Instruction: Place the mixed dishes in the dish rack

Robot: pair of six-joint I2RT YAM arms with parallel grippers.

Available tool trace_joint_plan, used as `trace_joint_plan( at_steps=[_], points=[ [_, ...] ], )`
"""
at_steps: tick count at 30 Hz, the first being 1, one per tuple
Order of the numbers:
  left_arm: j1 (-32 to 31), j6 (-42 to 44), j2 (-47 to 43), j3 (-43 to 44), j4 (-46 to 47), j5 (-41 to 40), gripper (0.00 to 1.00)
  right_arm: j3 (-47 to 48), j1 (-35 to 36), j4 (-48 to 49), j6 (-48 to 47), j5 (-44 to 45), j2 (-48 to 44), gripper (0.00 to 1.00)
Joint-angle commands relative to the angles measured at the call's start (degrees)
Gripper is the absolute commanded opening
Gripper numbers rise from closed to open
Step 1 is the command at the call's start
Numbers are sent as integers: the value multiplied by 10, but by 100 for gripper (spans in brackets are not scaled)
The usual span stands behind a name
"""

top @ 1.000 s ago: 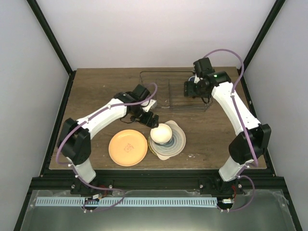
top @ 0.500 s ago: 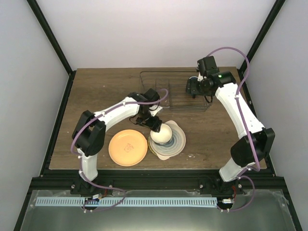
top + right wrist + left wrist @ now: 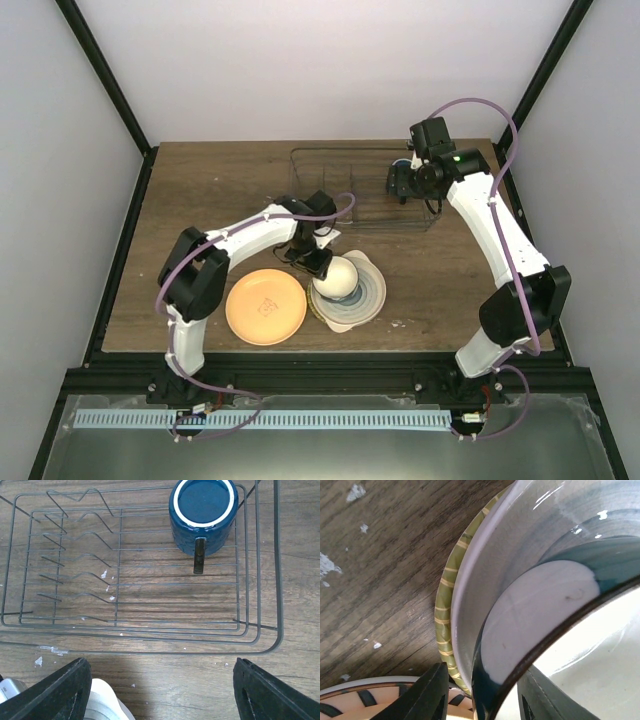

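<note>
Soft, even overhead light leaves faint shadows on the bench [image 3: 200, 200]. The left wrist view is blurred up close, with white glare inside the bowl [image 3: 600, 665].

Wooden table [image 3: 200, 200] with dish rack [image 3: 120, 565], orange plate [image 3: 265, 307]

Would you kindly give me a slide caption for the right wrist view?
Dark blue mug resting in the right end of the wire dish rack, seen from between open, empty jaws.
</note>
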Motion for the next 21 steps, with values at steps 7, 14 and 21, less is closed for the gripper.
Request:
trace_joint_plan(
  at_steps=[7,14,21],
  points=[
    [-6,4,15,21,-2,3,30,-1,-5,7,-4,14,-7,79],
    [-6,7,9,31,-7,-12,11,0,-5,10,-5,12,0,79],
    [-6,6,11,35,-7,-15,7,-1,-5,12,-7,10,5,79]
  ],
)
